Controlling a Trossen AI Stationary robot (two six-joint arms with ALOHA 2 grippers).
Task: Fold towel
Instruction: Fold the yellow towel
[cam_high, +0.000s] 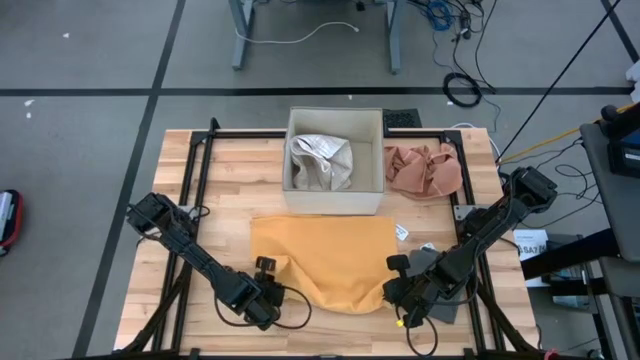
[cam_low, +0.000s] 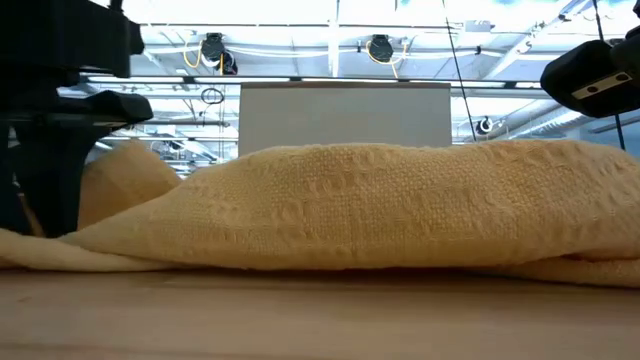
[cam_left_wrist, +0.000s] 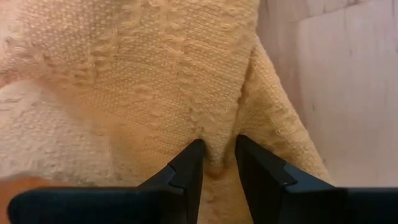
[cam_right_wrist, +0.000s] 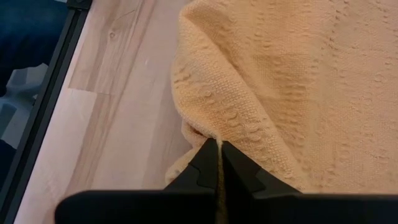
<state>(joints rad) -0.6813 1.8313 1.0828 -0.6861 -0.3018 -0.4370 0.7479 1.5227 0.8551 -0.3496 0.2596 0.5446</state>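
Yellow towel (cam_high: 330, 255), mid-bench, near front edge.
Left gripper (cam_left_wrist: 217, 163) closing on a raised fold at the towel's front left corner; right gripper (cam_right_wrist: 219, 155) pinched tight on its front right corner edge.

Setting: robotics lab or test workshop. Evidence: wooden bench (cam_high: 230, 170) edged with a black metal frame (cam_high: 196, 160), standing on a grey floor (cam_high: 80, 150) marked with dark lines. Beyond the bench's far edge, the legs of a grey metal stand (cam_high: 240, 35) and loose cables (cam_high: 455, 50) on the floor. Above the bench in the low view, a high industrial ceiling with hanging lamps (cam_low: 380, 47) and exposed beams.
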